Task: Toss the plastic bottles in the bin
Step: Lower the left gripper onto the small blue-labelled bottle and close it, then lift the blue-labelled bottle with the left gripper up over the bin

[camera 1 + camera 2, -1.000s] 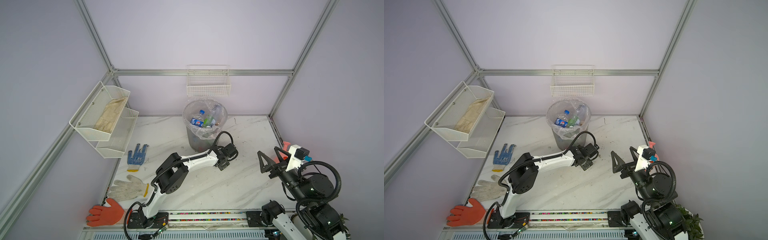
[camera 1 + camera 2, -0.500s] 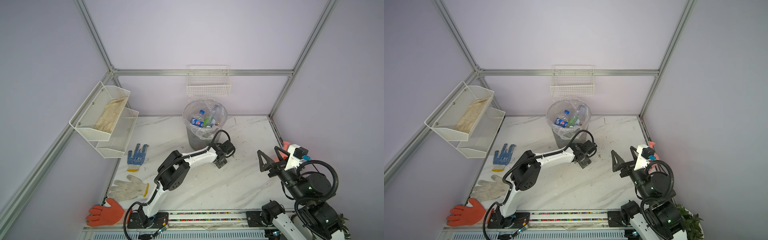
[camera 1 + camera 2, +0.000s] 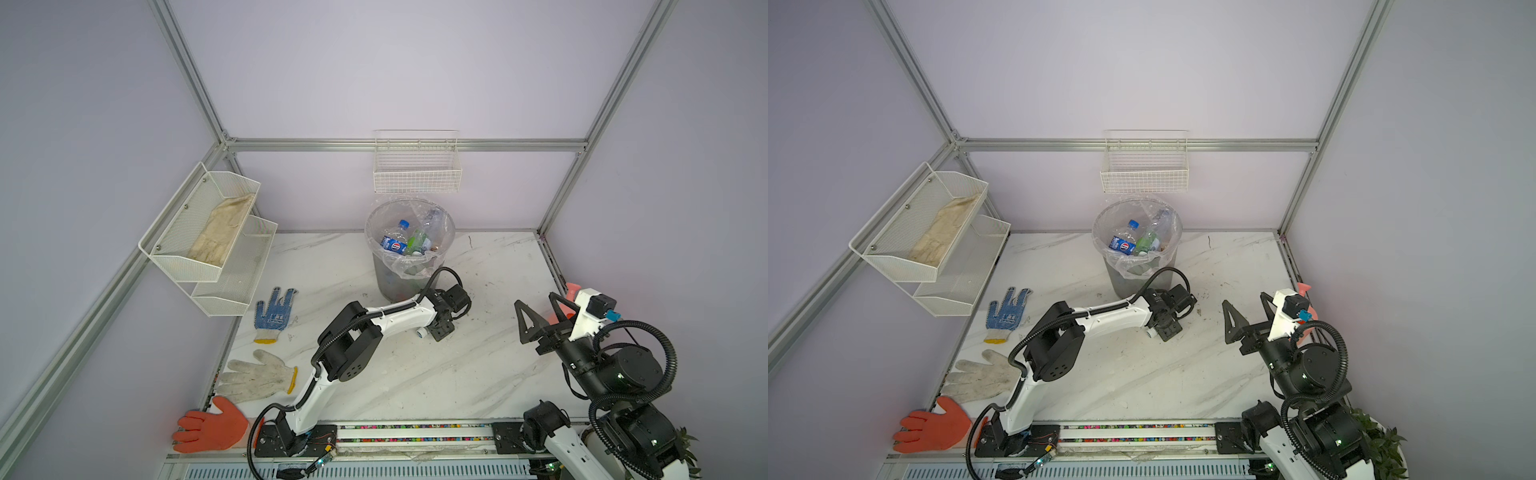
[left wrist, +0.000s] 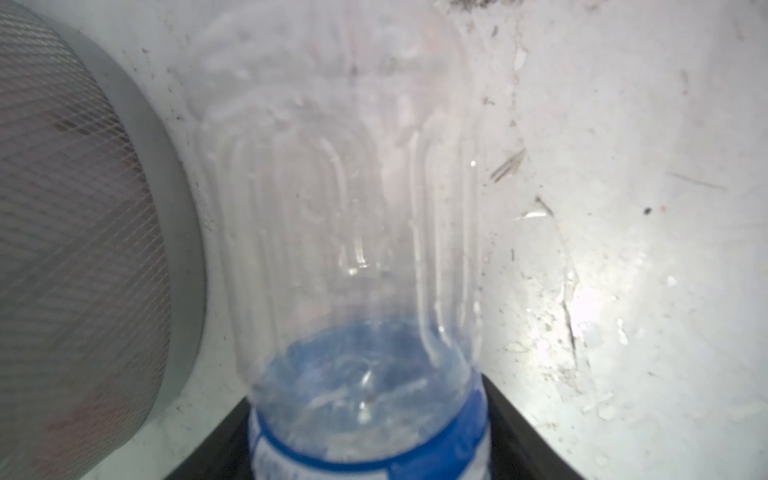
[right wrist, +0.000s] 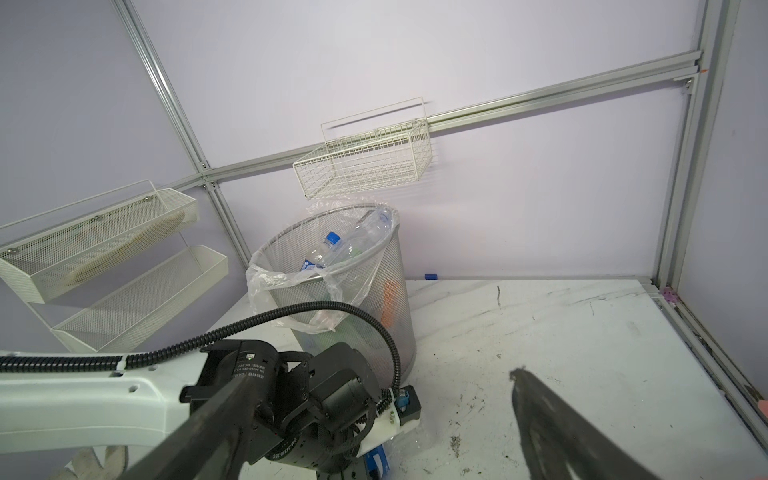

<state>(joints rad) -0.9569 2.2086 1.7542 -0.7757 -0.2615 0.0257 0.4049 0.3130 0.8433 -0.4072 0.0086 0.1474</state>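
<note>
So the left hand [image 3: 440,330] is down low on the desk [image 3: 478,374], right by the foot of the bin [image 3: 390,286]. Its wrist view shows a clear bottle [image 4: 353,208] with a blue label sitting between the two black fingers [image 4: 519,449]. The fingers are right up against the label on both sides, but honestly I can't tell if they're actually squeezing it or just flanking it. The bottle lies on the desk just beside the bin's mesh wall [image 4: 75,208]. Other bottles [image 3: 395,243] are piled inside the bagged bin, with a blue-labelled one on top. The right hand [image 3: 534,299] is raised above the desk over on the right side, fingers spread wide apart, well away from the bin. A blue-dotted glove [image 3: 274,311], a white glove [image 3: 257,376] and an orange glove [image 3: 212,424] lie along the desk's left edge.
</note>
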